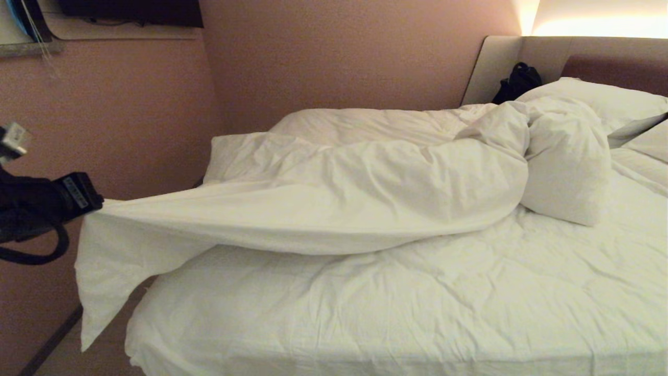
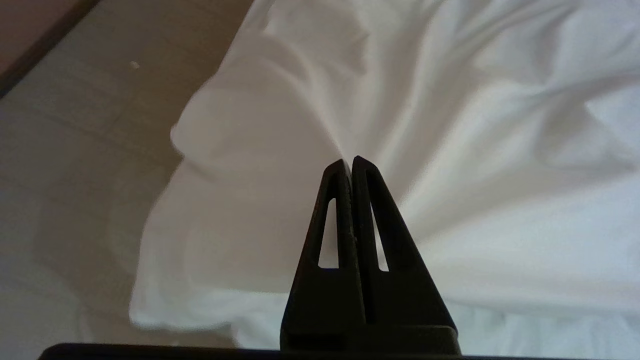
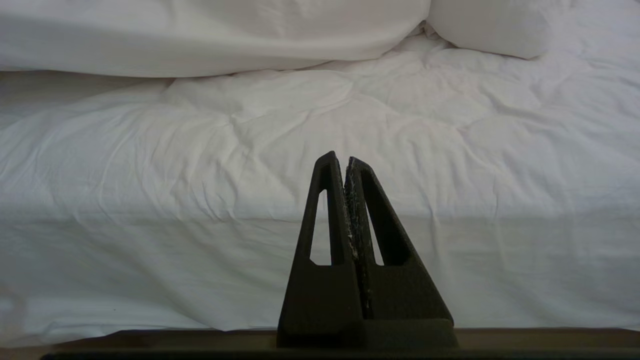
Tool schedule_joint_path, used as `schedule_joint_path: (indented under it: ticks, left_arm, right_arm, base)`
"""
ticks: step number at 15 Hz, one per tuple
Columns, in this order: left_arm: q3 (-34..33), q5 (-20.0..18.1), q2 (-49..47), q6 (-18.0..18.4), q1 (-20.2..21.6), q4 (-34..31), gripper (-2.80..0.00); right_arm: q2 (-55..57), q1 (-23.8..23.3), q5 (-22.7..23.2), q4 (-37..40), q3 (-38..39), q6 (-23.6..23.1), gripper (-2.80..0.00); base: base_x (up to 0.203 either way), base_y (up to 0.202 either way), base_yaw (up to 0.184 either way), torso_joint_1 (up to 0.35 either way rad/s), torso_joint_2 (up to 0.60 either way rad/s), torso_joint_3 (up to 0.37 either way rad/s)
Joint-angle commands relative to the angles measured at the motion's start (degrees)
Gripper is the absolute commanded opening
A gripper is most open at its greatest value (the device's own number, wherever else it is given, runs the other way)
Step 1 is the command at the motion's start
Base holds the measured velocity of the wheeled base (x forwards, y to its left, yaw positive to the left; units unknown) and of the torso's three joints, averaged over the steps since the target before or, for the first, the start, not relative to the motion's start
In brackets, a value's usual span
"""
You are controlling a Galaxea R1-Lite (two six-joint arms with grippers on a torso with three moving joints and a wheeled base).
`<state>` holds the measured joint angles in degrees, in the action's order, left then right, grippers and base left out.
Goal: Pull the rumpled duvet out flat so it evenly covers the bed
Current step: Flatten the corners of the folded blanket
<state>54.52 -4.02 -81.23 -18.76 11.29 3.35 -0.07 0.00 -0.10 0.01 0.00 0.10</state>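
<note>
The white duvet [image 1: 339, 193] lies bunched in a long roll across the far half of the bed [image 1: 417, 303], one end heaped against the pillows. My left gripper [image 1: 96, 204] is out past the bed's left edge, shut on a corner of the duvet. The cloth runs taut from it to the roll, and a flap hangs down toward the floor. In the left wrist view folds of the duvet [image 2: 450, 125] fan out from the closed tips of the left gripper [image 2: 350, 161]. My right gripper [image 3: 345, 160] is shut and empty, facing the near side of the mattress [image 3: 300, 125].
White pillows [image 1: 600, 102] lean on the padded headboard [image 1: 589, 52] at the right, with a black bag [image 1: 516, 81] beside them. A pink wall stands close behind and left of the bed. A strip of floor [image 1: 104, 355] with a dark skirting [image 1: 52, 339] runs along the left side.
</note>
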Motion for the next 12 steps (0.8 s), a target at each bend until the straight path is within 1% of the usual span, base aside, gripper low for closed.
schedule_joint_path:
  ticks: [1, 6, 10, 12]
  left_arm:
    - [-0.4, -0.1, 7.4, -0.1, 1.1, -2.6, -2.80]
    - [-0.7, -0.3, 17.0, 0.0, 1.7, -12.4, -2.80]
    - [-1.2, -0.5, 19.9, 0.0, 1.6, -16.4, -2.80]
    - [-1.8, -0.9, 20.3, 0.0, 1.4, -16.6, -2.80]
  right_arm:
    - [0.1, 0.0, 0.0, 0.0, 0.0, 0.0, -2.80]
    - [0.1, 0.0, 0.0, 0.0, 0.0, 0.0, -2.80]
    - [0.1, 0.0, 0.0, 0.0, 0.0, 0.0, -2.80]
    - [0.1, 0.0, 0.0, 0.0, 0.0, 0.0, -2.80]
  base:
    - [0.000, 0.000, 0.000, 0.000, 0.00, 0.000]
    - [0.000, 0.000, 0.000, 0.000, 0.00, 0.000]
    - [0.000, 0.000, 0.000, 0.000, 0.00, 0.000]
    - [0.000, 0.000, 0.000, 0.000, 0.00, 0.000]
